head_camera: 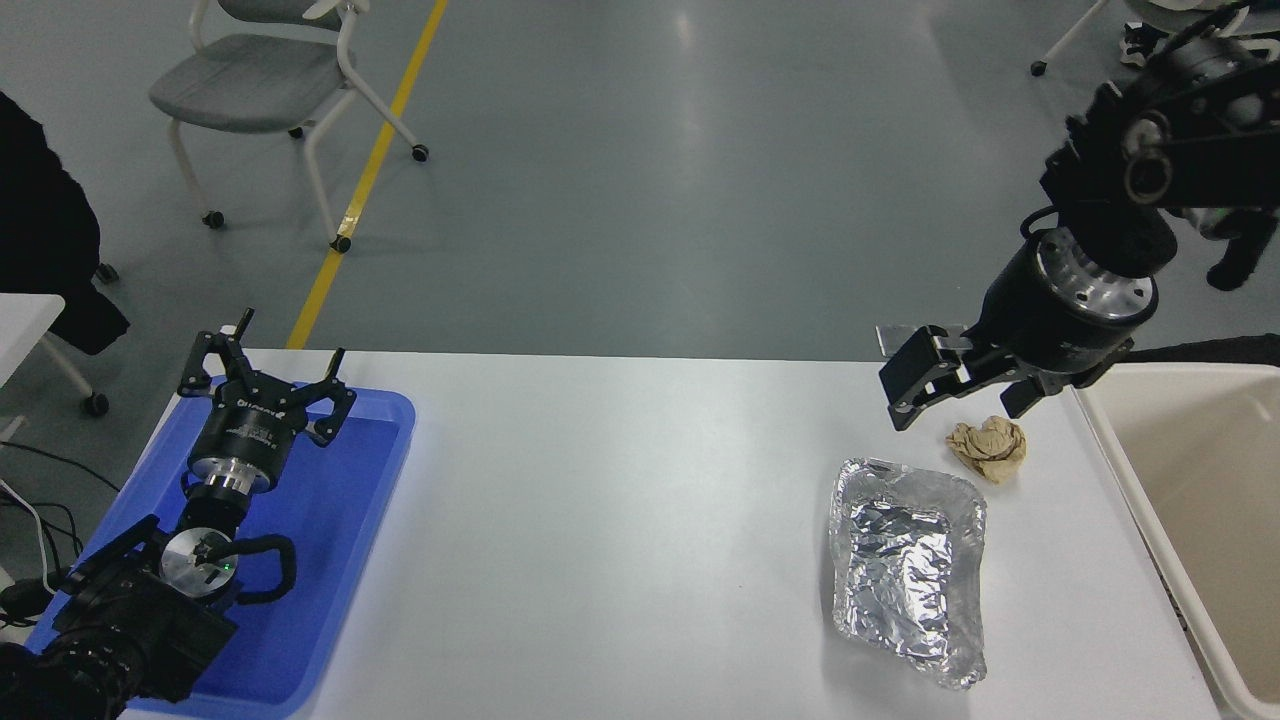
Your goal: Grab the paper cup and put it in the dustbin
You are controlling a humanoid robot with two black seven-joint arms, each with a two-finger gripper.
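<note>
Right gripper (960, 398) open and empty above table (620, 520); brown paper ball (988, 447) just below fingertips, foil tray (905, 570) nearer, dustbin (1190, 480) right. Left gripper (262, 365) open over blue tray (330, 560).

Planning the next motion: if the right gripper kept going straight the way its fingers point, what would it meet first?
Probably the foil tray, or the white table by its left edge. The right gripper is open, pointing down-left; depth is unclear.
</note>
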